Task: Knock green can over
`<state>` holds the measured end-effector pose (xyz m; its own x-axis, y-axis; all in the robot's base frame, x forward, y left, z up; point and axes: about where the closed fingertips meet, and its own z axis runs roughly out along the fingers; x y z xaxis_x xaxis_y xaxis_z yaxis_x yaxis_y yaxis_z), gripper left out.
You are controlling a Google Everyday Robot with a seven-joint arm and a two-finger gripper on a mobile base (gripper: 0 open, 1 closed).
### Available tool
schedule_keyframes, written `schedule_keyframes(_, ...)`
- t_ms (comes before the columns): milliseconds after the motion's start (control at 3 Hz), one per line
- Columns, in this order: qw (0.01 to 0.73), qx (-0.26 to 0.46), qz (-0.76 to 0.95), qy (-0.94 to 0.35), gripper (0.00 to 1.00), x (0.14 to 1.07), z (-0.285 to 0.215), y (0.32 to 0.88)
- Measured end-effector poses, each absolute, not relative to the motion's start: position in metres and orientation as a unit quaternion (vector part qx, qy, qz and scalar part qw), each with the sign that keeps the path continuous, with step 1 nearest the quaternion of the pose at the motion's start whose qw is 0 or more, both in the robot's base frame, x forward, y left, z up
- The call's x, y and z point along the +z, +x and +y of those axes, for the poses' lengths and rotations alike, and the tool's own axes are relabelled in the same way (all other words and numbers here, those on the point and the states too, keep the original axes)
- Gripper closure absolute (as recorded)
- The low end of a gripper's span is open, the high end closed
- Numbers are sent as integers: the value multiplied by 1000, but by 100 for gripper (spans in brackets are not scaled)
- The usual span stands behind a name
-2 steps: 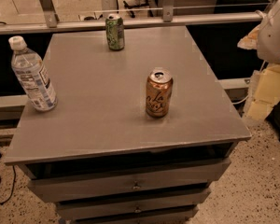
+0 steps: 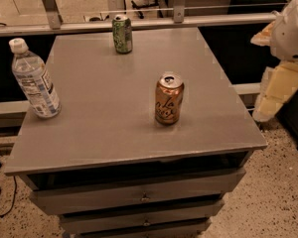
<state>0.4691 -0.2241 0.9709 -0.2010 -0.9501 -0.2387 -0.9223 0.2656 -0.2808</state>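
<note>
The green can (image 2: 122, 33) stands upright near the far edge of the grey cabinet top (image 2: 104, 113), left of centre. It has a mottled green and white label and a silver top. My gripper (image 2: 277, 90), cream-coloured under a white arm, hangs off the right side of the cabinet. It is well to the right of the green can, nearer to me than the can, and touches nothing.
An orange-gold can (image 2: 169, 99) stands upright right of the middle of the top. A clear water bottle (image 2: 35, 81) stands at the left edge. A metal rail (image 2: 139, 24) runs behind the cabinet. Drawers (image 2: 139, 195) are below the front edge.
</note>
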Motion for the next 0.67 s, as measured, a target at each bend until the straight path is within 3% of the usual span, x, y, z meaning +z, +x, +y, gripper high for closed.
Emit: schedule_keyframes(667,286,-24,746,-601,0,957,-233,589)
